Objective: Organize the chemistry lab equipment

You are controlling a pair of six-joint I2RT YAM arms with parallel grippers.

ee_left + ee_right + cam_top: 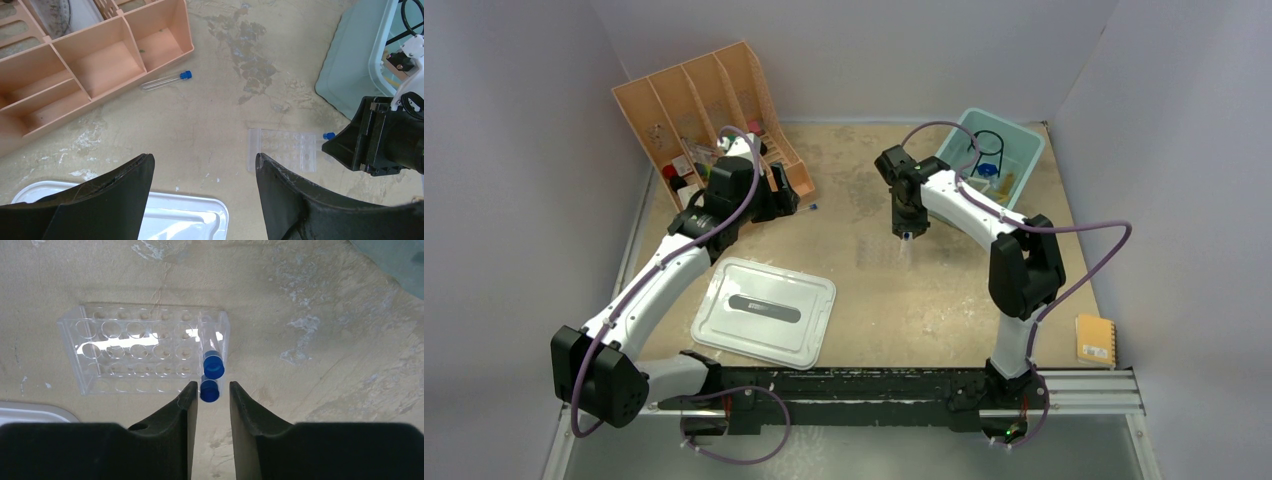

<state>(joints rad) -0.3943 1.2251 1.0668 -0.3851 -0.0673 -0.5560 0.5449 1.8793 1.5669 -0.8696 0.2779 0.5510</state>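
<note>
Just beyond the slightly spread right end effector, blue-capped tubes in clear rack.

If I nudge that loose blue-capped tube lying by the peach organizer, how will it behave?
The blue-capped tube lies on its side, round and smooth, so it will probably roll. Thin and clear, it looks light, possibly fragile and slippery.

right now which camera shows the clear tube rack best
Right wrist: the clear tube rack is close and large, its rows of holes distinct, with a blue-capped tube standing at one end. Left wrist shows it small and pale. The top view gives only a faint glassy patch.
</note>
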